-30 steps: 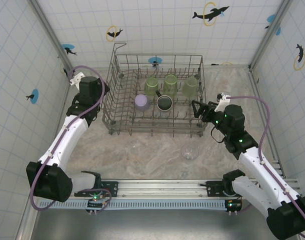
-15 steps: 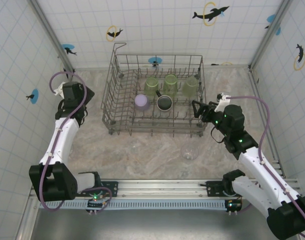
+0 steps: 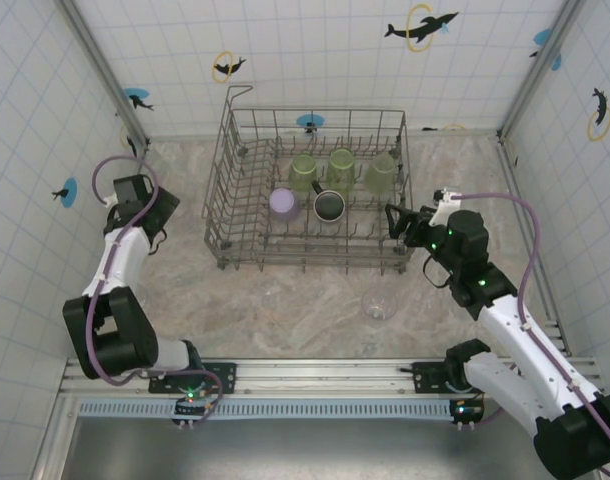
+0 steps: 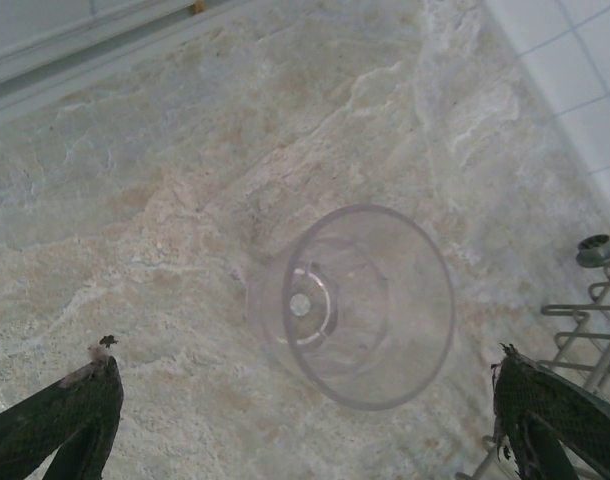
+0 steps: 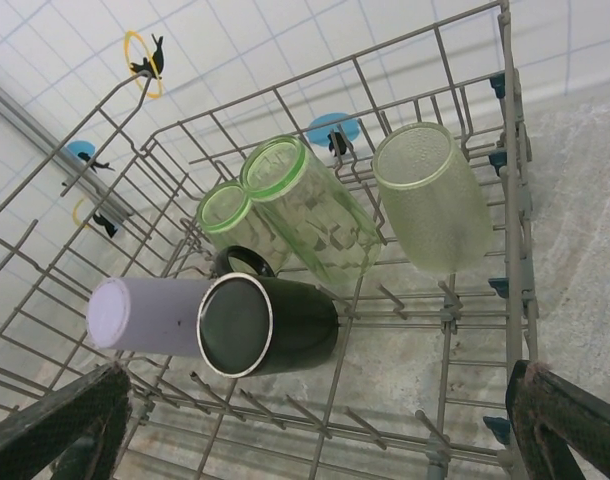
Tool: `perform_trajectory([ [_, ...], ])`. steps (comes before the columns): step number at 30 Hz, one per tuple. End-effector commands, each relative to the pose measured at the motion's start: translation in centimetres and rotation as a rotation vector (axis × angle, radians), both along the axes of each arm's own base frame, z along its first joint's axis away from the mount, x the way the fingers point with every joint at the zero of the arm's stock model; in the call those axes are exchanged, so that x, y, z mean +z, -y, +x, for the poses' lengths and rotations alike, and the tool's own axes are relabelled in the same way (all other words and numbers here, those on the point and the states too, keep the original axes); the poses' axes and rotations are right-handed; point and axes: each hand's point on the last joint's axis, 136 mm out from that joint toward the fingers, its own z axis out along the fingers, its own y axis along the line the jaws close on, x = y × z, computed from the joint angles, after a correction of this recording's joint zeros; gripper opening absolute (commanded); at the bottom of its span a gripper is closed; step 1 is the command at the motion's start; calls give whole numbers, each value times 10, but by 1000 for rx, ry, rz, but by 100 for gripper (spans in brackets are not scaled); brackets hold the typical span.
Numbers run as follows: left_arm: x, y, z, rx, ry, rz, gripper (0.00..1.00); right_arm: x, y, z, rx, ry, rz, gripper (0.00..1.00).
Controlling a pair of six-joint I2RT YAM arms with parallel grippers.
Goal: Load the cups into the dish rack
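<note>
Seen from above, the rack (image 3: 310,190) sits far back on the marble table (image 3: 315,290), with a clear glass (image 3: 378,303) in front of it, by the right arm. The right wrist looks inside the rack, where three green tumblers (image 5: 310,215), a lavender tumbler (image 5: 145,315) and a black mug (image 5: 270,325) lean among the tines. The right fingers (image 5: 65,420) are spread and empty. The left fingers (image 4: 55,420) are spread above a second glass (image 4: 355,300), not touching it. Dolphin stickers (image 3: 420,27) dot the tiled walls.
</note>
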Motion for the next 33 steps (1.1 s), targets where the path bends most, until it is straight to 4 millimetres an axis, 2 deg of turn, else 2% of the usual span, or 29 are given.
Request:
perform_trajectory([
  [1, -13, 0, 0, -5, -20, -40, 97, 4, 7, -2, -19, 28, -6, 100],
  [6, -21, -6, 5, 9, -31, -42, 97, 4, 7, -3, -18, 27, 8, 100],
  [14, -35, -10, 14, 9, -54, -40, 88, 4, 9, -6, -24, 30, 22, 100],
  [20, -55, -7, 15, -6, -93, -78, 84, 4, 9, -6, -27, 22, 31, 100],
  [28, -60, -7, 19, -9, -86, -96, 71, 2, 11, -7, -36, 19, 33, 100],
  [33, -62, -2, 23, -24, -72, -124, 56, 4, 11, -7, -35, 20, 38, 100],
])
